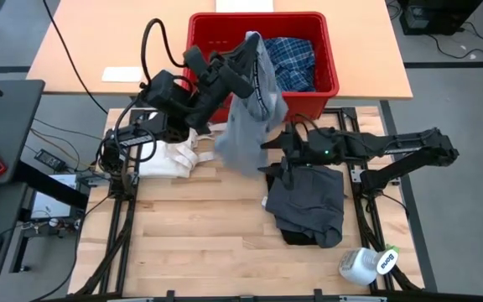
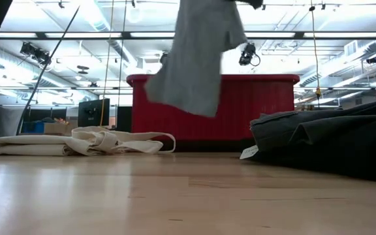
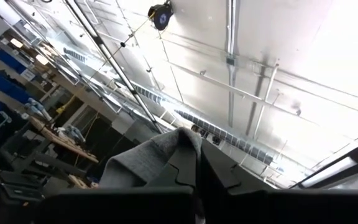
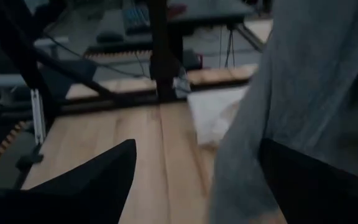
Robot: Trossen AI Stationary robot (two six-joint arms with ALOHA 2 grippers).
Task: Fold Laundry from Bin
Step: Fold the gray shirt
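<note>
From the low view I lose the top of the light grey garment (image 2: pixel 198 59) at twelve o'clock; the bin (image 2: pixel 253 108) is partly hidden behind it.

The spray bottle (image 1: pixel 366 265) label reads "Bona".

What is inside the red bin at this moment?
Inside the red bin lies a blue-and-white plaid shirt. The light grey garment held up by the left gripper covers part of the inside; anything under the shirt is hidden.
</note>
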